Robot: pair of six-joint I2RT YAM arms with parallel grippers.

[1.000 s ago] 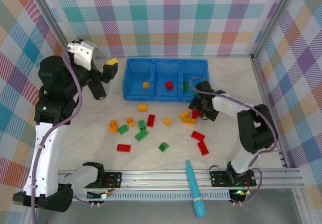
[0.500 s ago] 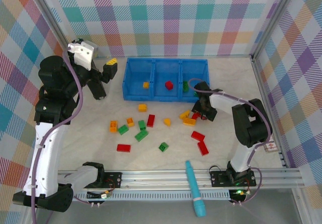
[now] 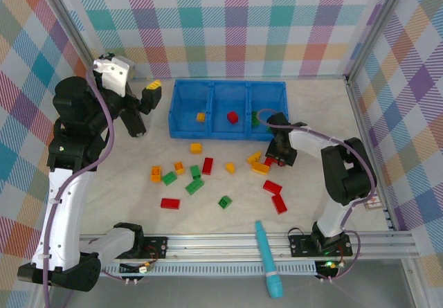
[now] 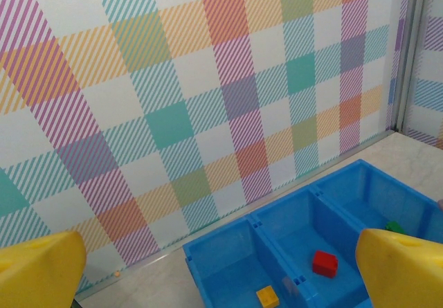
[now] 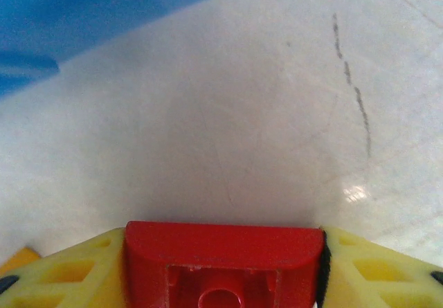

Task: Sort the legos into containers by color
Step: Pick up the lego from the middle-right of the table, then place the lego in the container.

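The right gripper [image 3: 273, 157], clamped on a red brick [image 5: 223, 252] just near of the tray [image 3: 183, 132], has the red-holding middle compartment [image 3: 223, 102] far-left of it, while the left gripper [image 3: 151, 93] hangs wide open and empty.

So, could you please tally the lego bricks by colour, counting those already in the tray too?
red bricks: 7, one in the right gripper
green bricks: 6
orange bricks: 7
Total: 20

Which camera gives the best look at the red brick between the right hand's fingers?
The right wrist view: the red brick sits close up between the right hand's yellow fingers. From above, just a red sliver peeks out beside the hand.
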